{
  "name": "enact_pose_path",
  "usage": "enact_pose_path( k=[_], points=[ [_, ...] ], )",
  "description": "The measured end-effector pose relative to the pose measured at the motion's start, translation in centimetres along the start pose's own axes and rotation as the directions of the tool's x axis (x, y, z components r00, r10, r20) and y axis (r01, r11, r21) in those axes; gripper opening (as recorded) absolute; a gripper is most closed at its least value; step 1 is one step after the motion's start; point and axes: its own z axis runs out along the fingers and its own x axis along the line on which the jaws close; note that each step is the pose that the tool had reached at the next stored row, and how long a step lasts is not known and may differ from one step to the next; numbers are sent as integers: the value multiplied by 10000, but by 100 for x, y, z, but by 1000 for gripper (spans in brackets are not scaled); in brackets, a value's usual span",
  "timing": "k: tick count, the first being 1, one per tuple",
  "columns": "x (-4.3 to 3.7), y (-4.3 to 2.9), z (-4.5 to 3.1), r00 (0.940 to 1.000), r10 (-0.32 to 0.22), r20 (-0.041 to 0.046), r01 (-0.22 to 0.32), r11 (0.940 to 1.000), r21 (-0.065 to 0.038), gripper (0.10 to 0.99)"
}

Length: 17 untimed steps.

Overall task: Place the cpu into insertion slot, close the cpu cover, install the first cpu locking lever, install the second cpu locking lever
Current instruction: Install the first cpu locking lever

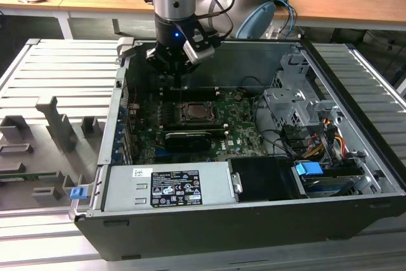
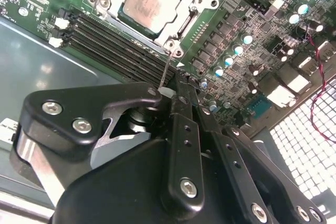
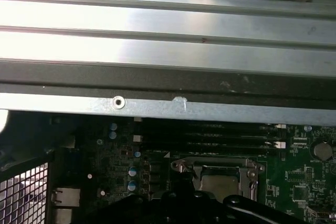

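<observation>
The cpu (image 2: 152, 1) lay seated flat in its socket on the motherboard (image 1: 238, 128), its silvery top showing through the window of the cover (image 2: 202, 3), which looked closed down around it. In the first wrist view the cpu (image 3: 218, 184) sat framed by that same cover (image 3: 218, 165). A thin wire lever (image 2: 166, 69) stood up from the socket's corner nearest the gripper (image 2: 176, 95), apparently not yet latched.

The gripper (image 1: 172, 61) hung above the socket, towards the case's back wall. Its jaws appeared together or nearly so, with nothing between them, though I could not be certain.

By my judgement the cpu is light, stiff and fragile: best left alone now it is seated. The cover is thin stiff metal. The lever is springy wire, slippery, and likely best pushed near its free end, not pinched.

Around the socket: memory slots (image 2: 113, 43) just beside it on the gripper's side, a row of capacitors (image 2: 233, 51) near its other edge, and a dark card (image 1: 187, 139) beyond it. The case (image 1: 209, 220) stood on a ribbed desk (image 1: 57, 74). Case walls and the drive cage (image 1: 295, 109) crowded any approach.
</observation>
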Motion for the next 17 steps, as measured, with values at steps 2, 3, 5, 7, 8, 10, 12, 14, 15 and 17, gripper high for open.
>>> enact_pose_path(
  k=[2,3,5,7,8,10,12,14,15,17],
  points=[
    [-3,0,0,10000,0,0,0,10000,1,106],
    [-5,0,0,10000,0,0,0,10000,0,106],
    [-8,0,0,10000,-1,0,1,10000,0,106],
    [-14,-1,0,10000,0,0,0,10000,0,106],
    [-15,-1,0,10000,0,0,0,10000,0,106],
    [-22,-1,1,10000,-1,0,1,10000,0,106],
    [-27,-1,1,10000,0,-1,0,10000,0,106],
    [-35,-2,1,10000,0,0,0,10000,0,106],
    [-39,-2,1,10000,-1,0,1,10000,0,106],
    [-44,-2,2,10000,0,0,0,10000,-1,106]
  ],
)
